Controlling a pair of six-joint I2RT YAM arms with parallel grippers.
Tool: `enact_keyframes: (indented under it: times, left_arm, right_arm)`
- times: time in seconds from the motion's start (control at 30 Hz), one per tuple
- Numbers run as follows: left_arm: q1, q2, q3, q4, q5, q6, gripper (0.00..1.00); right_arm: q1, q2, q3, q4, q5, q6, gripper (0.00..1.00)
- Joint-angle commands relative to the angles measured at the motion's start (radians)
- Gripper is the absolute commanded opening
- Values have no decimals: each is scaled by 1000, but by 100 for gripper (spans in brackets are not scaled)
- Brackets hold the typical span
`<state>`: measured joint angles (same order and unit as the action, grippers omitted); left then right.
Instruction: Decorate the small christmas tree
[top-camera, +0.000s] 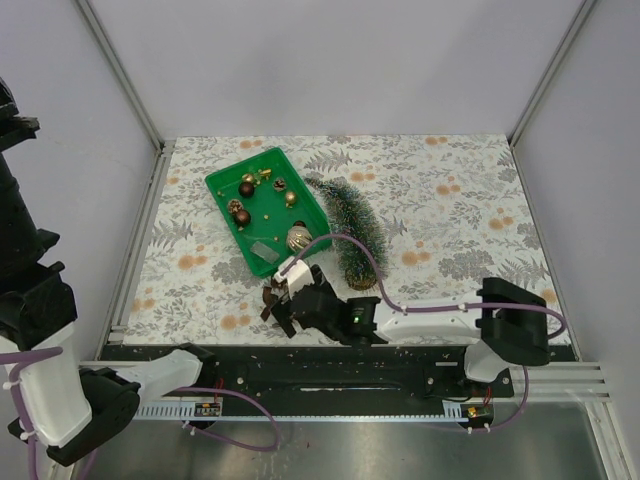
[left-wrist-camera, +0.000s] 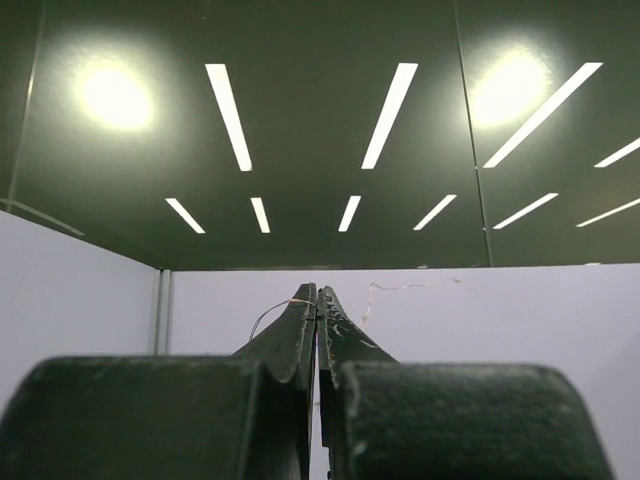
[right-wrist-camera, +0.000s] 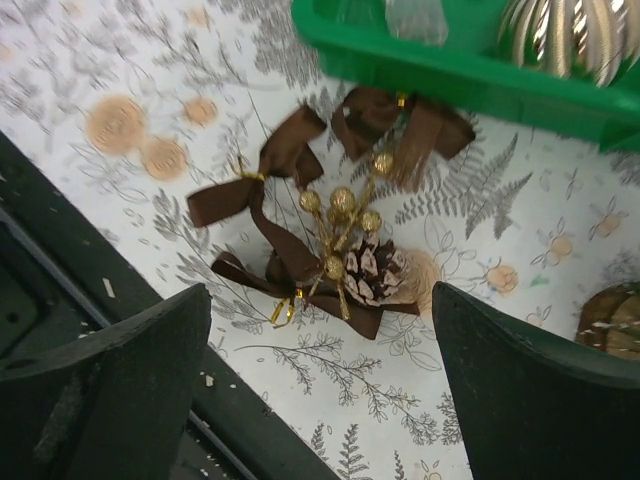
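Note:
The small christmas tree (top-camera: 347, 222) is dark green and frosted; its wooden disc base (top-camera: 362, 281) sits right of the green tray (top-camera: 222, 180). No ornament shows on it. Its base edge also shows in the right wrist view (right-wrist-camera: 612, 318). My right gripper (top-camera: 287, 303) is open and low over a pile of brown bow ornaments (top-camera: 271, 298). In the right wrist view my right gripper (right-wrist-camera: 320, 300) is spread wide around a pinecone ornament (right-wrist-camera: 372, 272) with gold berries and brown ribbon. My left gripper (left-wrist-camera: 317, 293) points at the ceiling, shut, with a thin thread clinging at its tips.
The green tray holds a ribbed silver-gold ball (top-camera: 298, 238), brown balls (top-camera: 246, 188) and small gold pieces. The ball (right-wrist-camera: 570, 35) and tray wall (right-wrist-camera: 450, 72) show in the right wrist view, with more brown bows (right-wrist-camera: 400, 120). The left arm (top-camera: 30, 300) stands raised at the left edge.

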<state>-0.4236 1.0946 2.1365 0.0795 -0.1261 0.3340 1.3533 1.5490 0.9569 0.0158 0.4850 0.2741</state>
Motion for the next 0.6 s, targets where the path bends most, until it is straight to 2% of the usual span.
enact_keyframes:
  times: [0.0,0.27,0.33,0.5,0.57]
  left_arm:
    - [2,24,49,72,-60,72,0]
    - [2,13,103,140,-6,129,0]
    - [2,8,111,157,0,137,0]
    - [6,5,123,216,9,183,0]
    - [9,10,137,229,14,189,0]
  right_arm:
    - [3,123,29,23,38,65,99]
    - [3,295,63,42,138,80,99]
    - [1,306,59,45,129,89,95]
    - [1,272,46,84,109,83,72]
    - [1,244,51,87,112,68,67]
